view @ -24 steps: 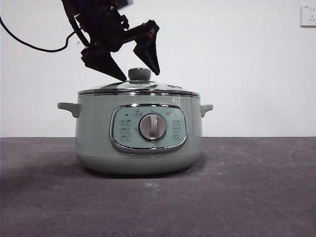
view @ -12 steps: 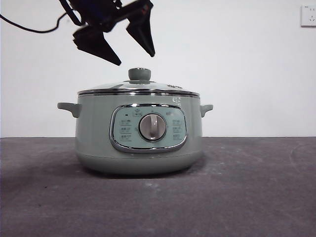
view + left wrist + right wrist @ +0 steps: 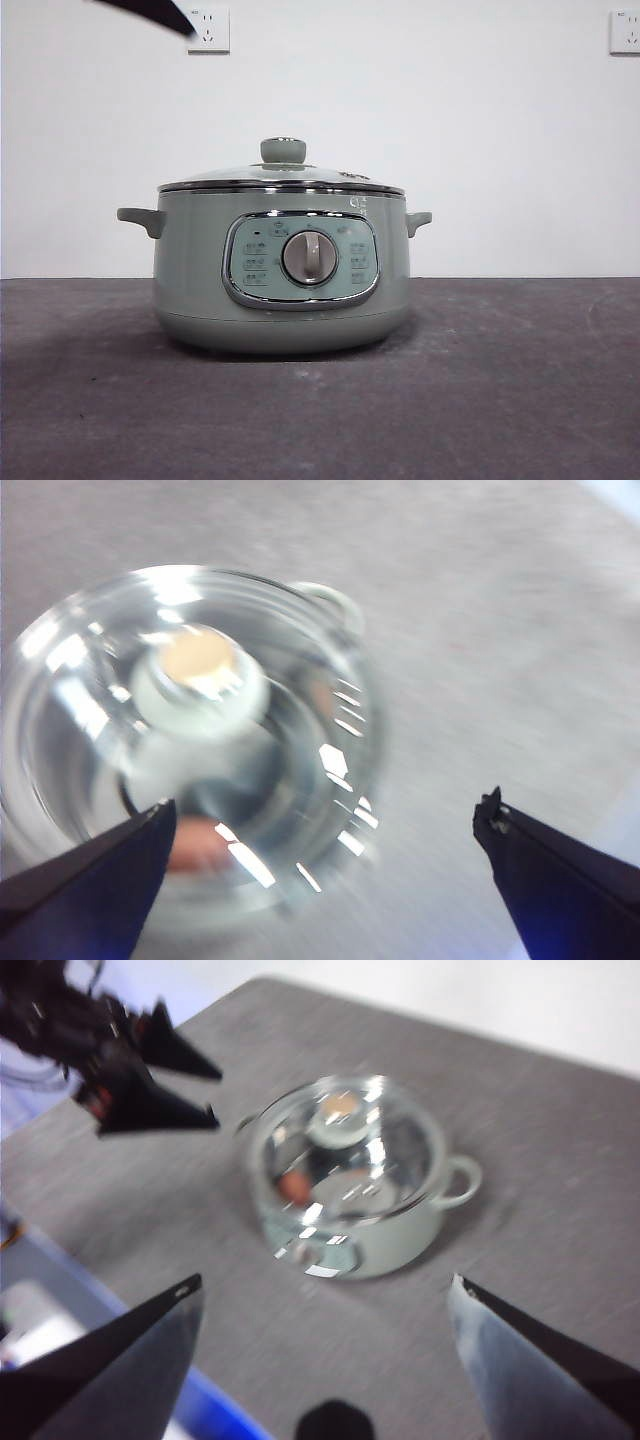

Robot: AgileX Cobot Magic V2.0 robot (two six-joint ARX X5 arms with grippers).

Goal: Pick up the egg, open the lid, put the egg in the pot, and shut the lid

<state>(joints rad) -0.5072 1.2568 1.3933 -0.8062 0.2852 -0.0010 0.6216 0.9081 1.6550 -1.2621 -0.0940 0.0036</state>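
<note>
The sage-green pot (image 3: pixel 282 270) stands mid-table with the glass lid (image 3: pixel 280 178) shut on it, knob (image 3: pixel 283 150) on top. Through the glass the brown-orange egg (image 3: pixel 293 1188) lies inside the pot; it also shows, blurred, in the left wrist view (image 3: pixel 195 845). My left gripper (image 3: pixel 327 810) is open and empty, high above the lid (image 3: pixel 190 740) and off to one side. In the right wrist view it (image 3: pixel 212 1095) hangs clear of the pot (image 3: pixel 350 1195). My right gripper (image 3: pixel 325 1282) is open and empty, high and far from the pot.
Only a black tip of the left arm (image 3: pixel 150 10) shows at the front view's top left. White wall with two sockets (image 3: pixel 208 28) behind. Dark grey table (image 3: pixel 500 380) all round the pot; its edge (image 3: pixel 150 1350) shows in the right wrist view.
The open left gripper has risen from just above the lid knob and gone up and left, nearly out of the front view. The lid stays shut on the pot.
</note>
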